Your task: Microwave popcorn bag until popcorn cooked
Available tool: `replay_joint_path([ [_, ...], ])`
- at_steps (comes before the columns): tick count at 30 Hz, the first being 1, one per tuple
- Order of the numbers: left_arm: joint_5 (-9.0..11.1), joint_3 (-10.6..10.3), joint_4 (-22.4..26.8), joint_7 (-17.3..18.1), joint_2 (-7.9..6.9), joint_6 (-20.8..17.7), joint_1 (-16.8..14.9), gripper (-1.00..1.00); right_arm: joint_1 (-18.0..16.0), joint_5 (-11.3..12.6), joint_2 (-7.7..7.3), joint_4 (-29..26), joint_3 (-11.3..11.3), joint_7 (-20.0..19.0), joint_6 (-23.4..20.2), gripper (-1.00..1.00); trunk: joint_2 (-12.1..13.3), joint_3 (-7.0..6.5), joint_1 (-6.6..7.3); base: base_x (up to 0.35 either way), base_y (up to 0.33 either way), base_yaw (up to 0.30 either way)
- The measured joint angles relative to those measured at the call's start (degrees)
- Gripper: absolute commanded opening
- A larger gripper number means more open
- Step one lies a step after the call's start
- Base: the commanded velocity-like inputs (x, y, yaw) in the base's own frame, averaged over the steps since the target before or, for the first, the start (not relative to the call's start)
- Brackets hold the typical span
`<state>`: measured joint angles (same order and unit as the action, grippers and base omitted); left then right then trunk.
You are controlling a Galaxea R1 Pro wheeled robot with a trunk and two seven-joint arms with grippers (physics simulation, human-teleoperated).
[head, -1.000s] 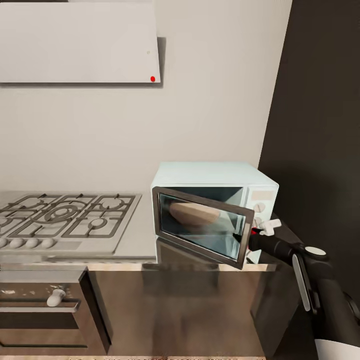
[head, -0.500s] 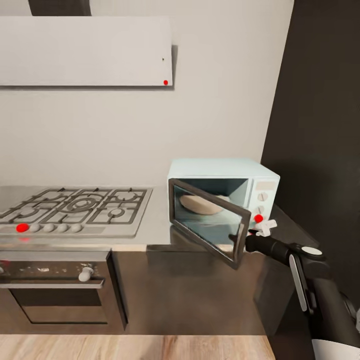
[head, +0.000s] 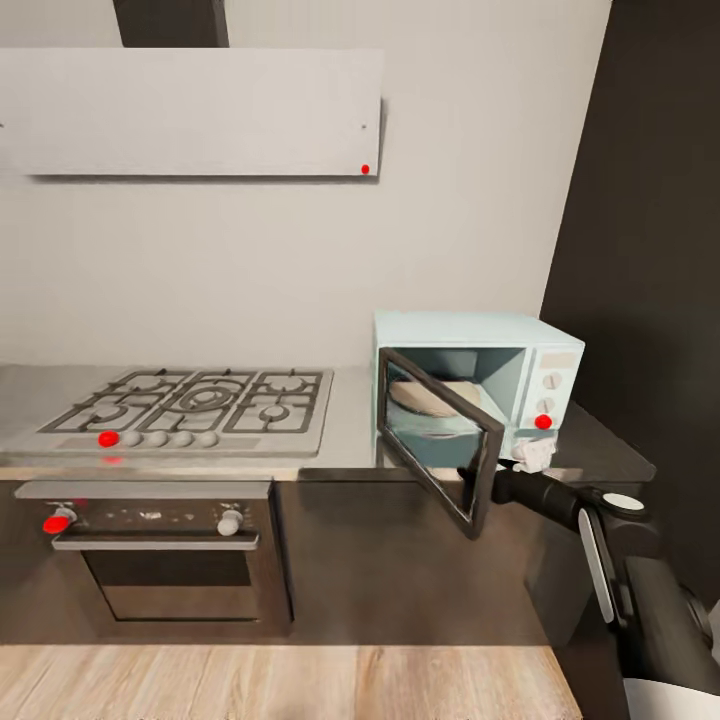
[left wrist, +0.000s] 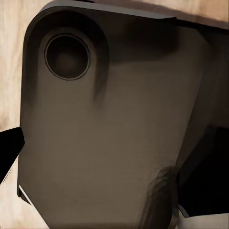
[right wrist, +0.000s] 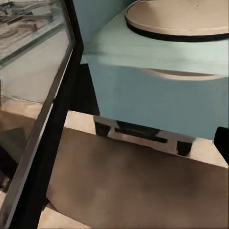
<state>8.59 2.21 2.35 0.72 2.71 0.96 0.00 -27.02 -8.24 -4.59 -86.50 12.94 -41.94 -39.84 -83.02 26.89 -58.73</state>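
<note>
Jaws-wise, my right gripper [head: 478,478] is parked at the free edge of the microwave door [head: 440,440], lower right of centre in the head view, but whether the fingers are pinching the edge or just sitting apart beside it, I honestly can't tell from here. Same view: the microwave [head: 480,385] sits on the countertop [head: 350,440] right of the gas hob [head: 200,405], door swung about halfway, with a pale turntable plate [head: 440,395] inside. Popcorn bag? No sign of it on the stretch of counter I can see, so it's somewhere else. Left wrist view is just a dark panel [left wrist: 105,133] right up against the lens with wood floor [left wrist: 9,57] at the upper left edge, so no clue what my left jaws are doing. Right wrist view has the door's glass along the left side, the mint cavity floor [right wrist: 157,52] and plate at upper right. Risk as I see it: if I slip off that edge, the door could drift shut and block the bag later.
</note>
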Motion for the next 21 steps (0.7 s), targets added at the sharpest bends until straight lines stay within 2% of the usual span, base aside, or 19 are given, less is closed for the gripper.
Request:
replay_joint_path([
  [6, 0.0, 0.0, 0.0, 0.0, 0.00, 0.0, 0.0, 1.00, 0.0, -0.1, 0.00, 0.0, 0.0, 0.1, 0.1, 1.00, 0.0, 0.00, 0.00, -0.151, 0.288, 0.000],
  [12, 0.0, 0.0, 0.0, 0.0, 0.00, 0.0, 0.0, 1.00, 0.0, -0.3, 0.00, 0.0, 0.2, 3.7, 0.2, 1.00, 0.0, 0.00, 0.00, -0.150, 0.288, 0.000],
  [19, 0.0, 0.0, 0.0, 0.0, 0.00, 0.0, 0.0, 1.00, 0.0, -0.2, -0.07, 0.0, 0.3, 4.0, 0.1, 1.00, 0.0, 0.00, 0.00, -0.150, 0.288, 0.000],
  [21, 0.0, 0.0, 0.0, 0.0, 0.00, 0.0, 0.0, 1.00, 0.0, -1.4, -0.09, 0.0, 1.1, 4.2, 0.7, 1.00, 0.0, -0.01, 0.00, -0.149, 0.288, 0.000],
])
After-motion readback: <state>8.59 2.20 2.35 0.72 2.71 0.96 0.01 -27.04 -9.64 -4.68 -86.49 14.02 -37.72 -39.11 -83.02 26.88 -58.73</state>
